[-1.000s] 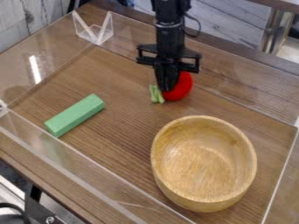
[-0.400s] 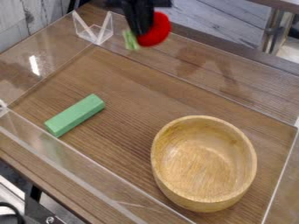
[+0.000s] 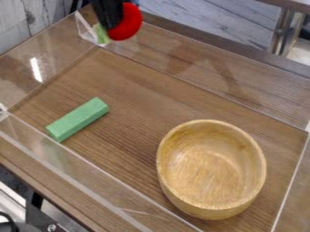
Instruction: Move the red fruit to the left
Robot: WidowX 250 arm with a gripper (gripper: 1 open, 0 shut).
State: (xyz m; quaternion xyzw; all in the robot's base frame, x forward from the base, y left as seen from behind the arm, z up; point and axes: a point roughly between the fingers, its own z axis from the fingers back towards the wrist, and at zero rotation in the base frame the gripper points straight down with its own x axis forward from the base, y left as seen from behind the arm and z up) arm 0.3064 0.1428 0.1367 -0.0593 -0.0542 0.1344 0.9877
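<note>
The red fruit (image 3: 125,22) hangs in the air near the top left of the camera view, well above the wooden table (image 3: 182,91). A light-green leafy piece (image 3: 101,37) sticks out at its lower left. My gripper (image 3: 115,18) is shut on the red fruit, and its dark fingers (image 3: 109,14) reach down from the top edge of the frame, partly cut off.
A flat green block (image 3: 78,119) lies on the left part of the table. A large wooden bowl (image 3: 212,169) stands at the front right. Clear plastic walls (image 3: 36,54) enclose the table, with a clear bracket (image 3: 87,32) at the back left.
The gripper has lifted the red fruit off the table near the middle and carried it up and to the left, toward the back-left corner.
</note>
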